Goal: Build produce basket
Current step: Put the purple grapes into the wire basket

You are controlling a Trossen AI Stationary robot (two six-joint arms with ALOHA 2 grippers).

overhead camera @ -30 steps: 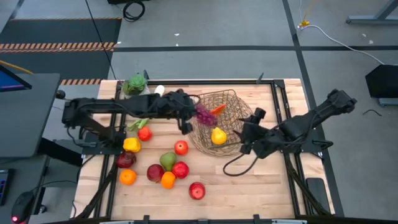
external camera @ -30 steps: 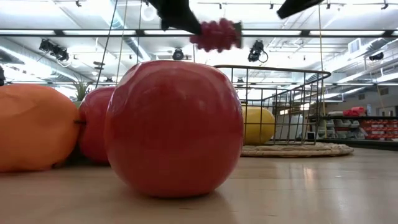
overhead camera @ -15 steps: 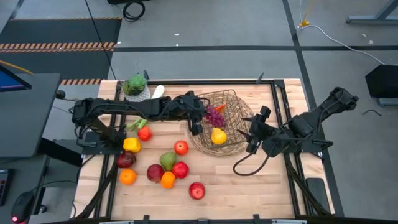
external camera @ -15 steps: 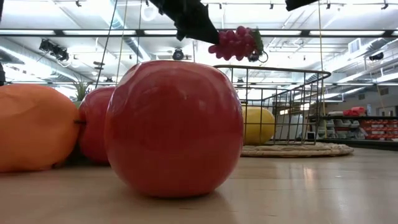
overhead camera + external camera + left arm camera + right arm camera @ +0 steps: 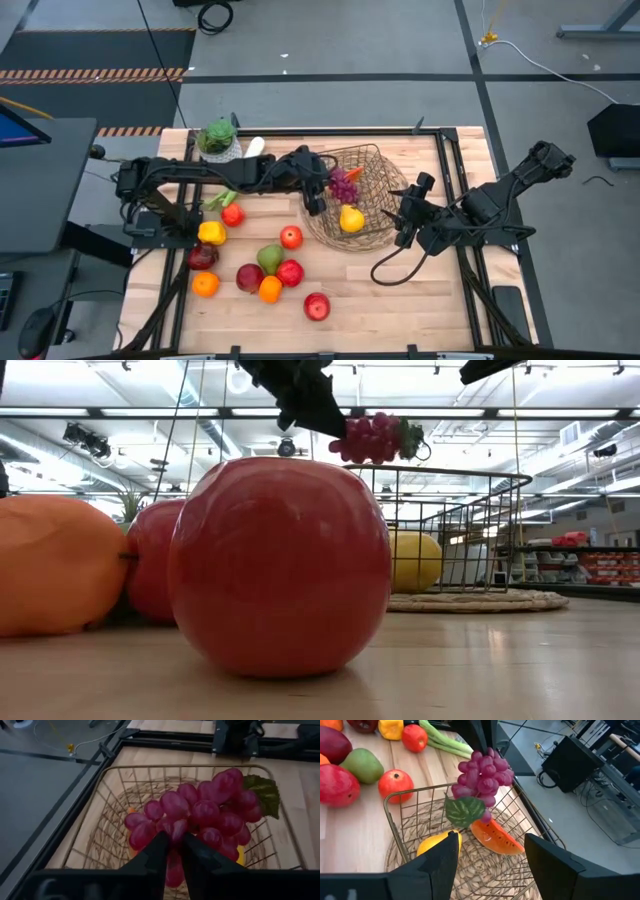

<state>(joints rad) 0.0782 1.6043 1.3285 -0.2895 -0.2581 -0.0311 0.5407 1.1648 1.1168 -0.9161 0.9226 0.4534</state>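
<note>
The left gripper (image 5: 322, 192), fingers clamped on the grapes (image 5: 344, 185), has carried them over the basket (image 5: 385, 215). They can drop in soon. The right gripper (image 5: 404, 222), fingers apart, waits beside the basket.

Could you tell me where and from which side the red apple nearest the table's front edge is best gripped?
Grip the red apple across its widest middle, coming straight down from above. It is round, sits alone on the table apart from the other fruit, so fingers can likely close on both flanks without nudging neighbours.

No text, label or number can be read anywhere.
</note>
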